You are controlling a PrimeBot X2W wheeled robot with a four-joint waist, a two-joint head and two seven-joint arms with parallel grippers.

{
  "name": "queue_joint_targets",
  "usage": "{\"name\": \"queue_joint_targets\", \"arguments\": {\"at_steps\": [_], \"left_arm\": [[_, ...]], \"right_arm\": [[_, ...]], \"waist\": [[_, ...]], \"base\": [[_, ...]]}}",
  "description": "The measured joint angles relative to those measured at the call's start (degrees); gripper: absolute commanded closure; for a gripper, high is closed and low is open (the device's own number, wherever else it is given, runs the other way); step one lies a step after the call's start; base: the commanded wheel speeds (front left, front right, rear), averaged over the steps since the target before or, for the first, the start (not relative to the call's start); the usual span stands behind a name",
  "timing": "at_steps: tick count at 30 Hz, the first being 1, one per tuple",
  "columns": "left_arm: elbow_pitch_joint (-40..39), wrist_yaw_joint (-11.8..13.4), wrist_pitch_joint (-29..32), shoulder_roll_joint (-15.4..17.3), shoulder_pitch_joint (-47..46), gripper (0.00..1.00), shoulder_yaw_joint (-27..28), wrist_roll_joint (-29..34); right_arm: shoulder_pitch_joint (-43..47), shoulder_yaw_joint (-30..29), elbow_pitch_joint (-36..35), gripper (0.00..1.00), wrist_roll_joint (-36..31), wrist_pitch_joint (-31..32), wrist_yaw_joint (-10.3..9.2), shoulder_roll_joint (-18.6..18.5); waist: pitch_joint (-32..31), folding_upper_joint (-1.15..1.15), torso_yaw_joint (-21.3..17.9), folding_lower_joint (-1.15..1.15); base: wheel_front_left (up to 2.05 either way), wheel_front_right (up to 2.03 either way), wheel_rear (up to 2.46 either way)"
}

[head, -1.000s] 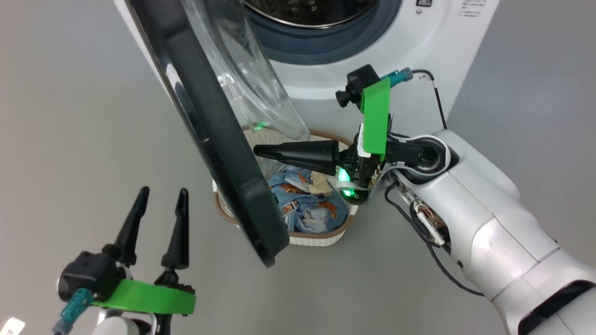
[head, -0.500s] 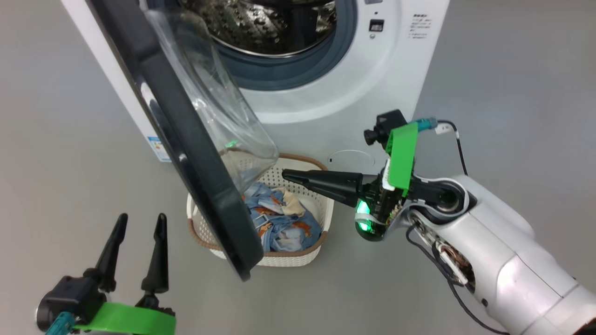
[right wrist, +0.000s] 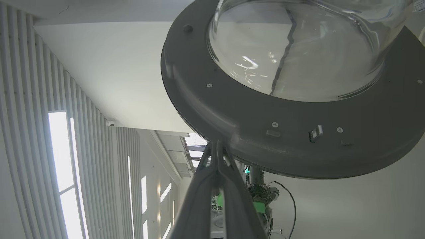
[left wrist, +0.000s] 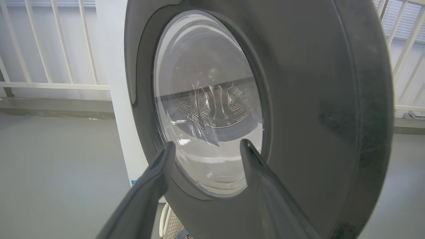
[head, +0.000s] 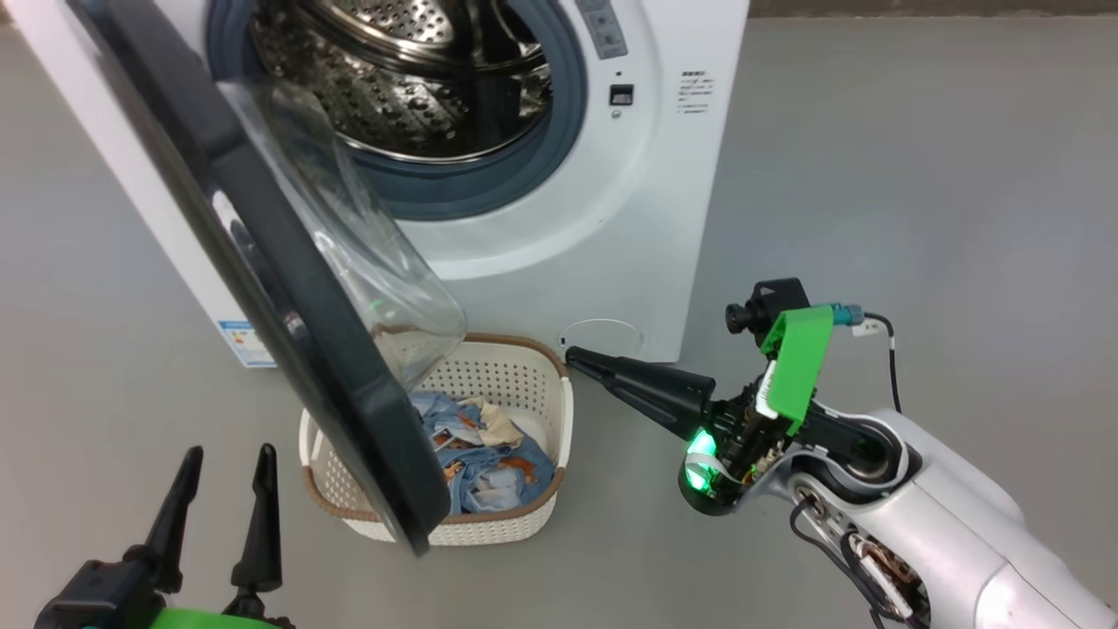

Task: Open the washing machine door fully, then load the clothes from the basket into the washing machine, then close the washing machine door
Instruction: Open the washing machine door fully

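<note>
One white washing machine point(head: 611, 218) stands on the grey floor point(head: 917, 175), its steel drum point(head: 410, 79) exposed. Its one glossy black round door point(head: 288, 349), with a bulging clear glass window, hangs open over one cream perforated basket point(head: 524, 376) at the machine's foot. The basket holds one bundle of blue bear-print clothes point(head: 489, 463). Of the two grippers, the left gripper point(head: 230, 449) is spread wide and empty. The right gripper point(head: 576, 356) is pinched together, just beside the basket's far corner.
</note>
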Motion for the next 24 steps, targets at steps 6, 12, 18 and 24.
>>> {"name": "queue_joint_targets", "arguments": {"at_steps": [6,12,18,24], "left_arm": [[-0.7,0.0,0.0,0.2,1.1,0.0,0.2,0.0],[-0.7,0.0,0.0,0.3,2.3,0.0,1.1,0.4],[-0.7,0.0,0.0,0.3,2.4,0.0,2.0,0.5],[-1.0,0.0,0.0,0.0,2.4,0.0,2.3,0.5]], "right_arm": [[4.3,-3.1,-4.3,1.0,0.0,-4.0,0.0,-1.2],[9.2,-7.5,-7.8,0.63,-5.2,-11.3,0.0,-2.1],[13.5,-11.0,-10.0,0.0,-10.6,-16.7,0.0,-1.5],[14.4,-14.7,-8.4,0.0,-19.4,-27.1,0.0,-1.0]], "waist": [[-0.9,0.0,-1.8,0.0],[-1.4,0.0,-2.9,0.0],[-1.5,0.0,-4.0,0.0],[-1.4,0.0,-4.6,0.0]], "base": [[0.0,0.0,0.0],[0.0,0.0,0.0],[0.0,0.0,0.0],[0.0,0.0,0.0]]}}
